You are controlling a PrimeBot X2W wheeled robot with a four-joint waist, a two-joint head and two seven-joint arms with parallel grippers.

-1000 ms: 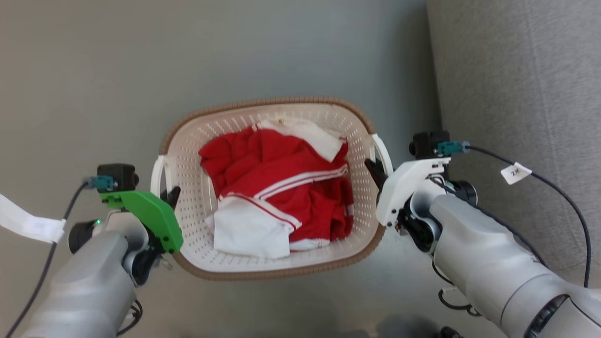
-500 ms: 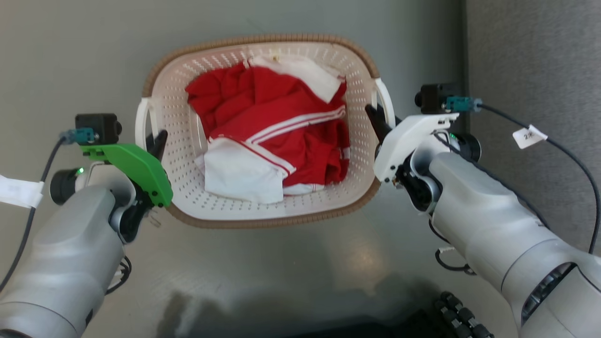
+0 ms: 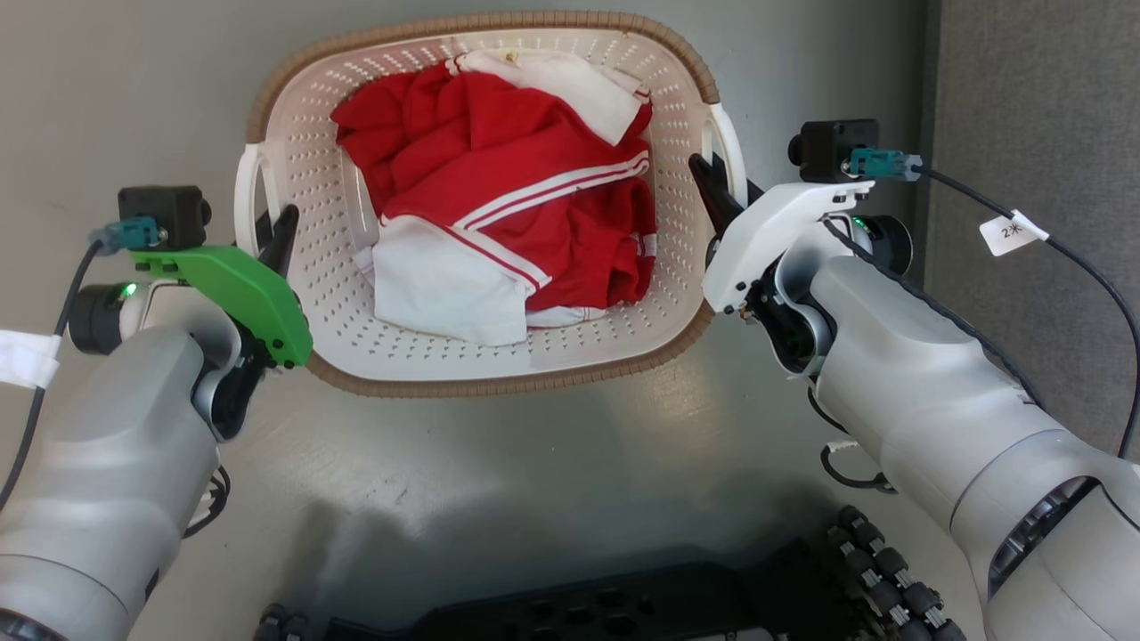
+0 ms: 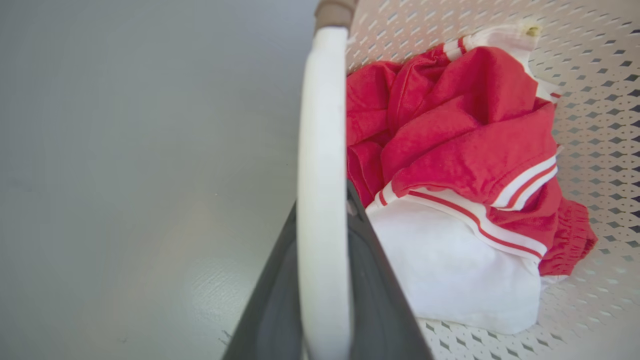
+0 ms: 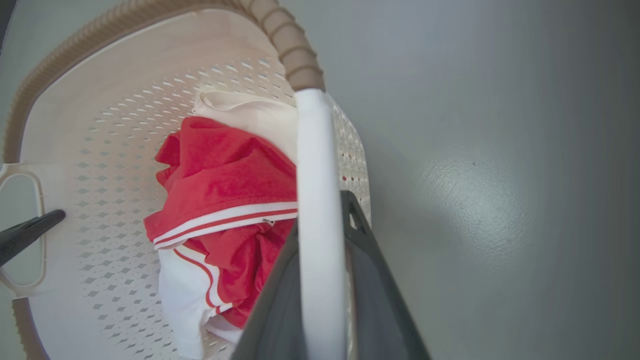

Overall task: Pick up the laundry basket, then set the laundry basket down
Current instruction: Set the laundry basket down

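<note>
Left end effector (image 3: 272, 233) was nearly closed, its two dark fingers (image 4: 380, 300) pinched either side of the white left handle (image 3: 239, 191). Laundry basket (image 3: 499, 385) sat between both arms over the grey floor (image 3: 534, 472); could not tell whether it touched the floor. Red and white clothes (image 3: 517, 205) lay heaped inside it. Right end effector (image 3: 723, 178) was likewise narrowed onto the white right handle (image 3: 735, 151), one finger on the basket side and one on the outer side.
</note>
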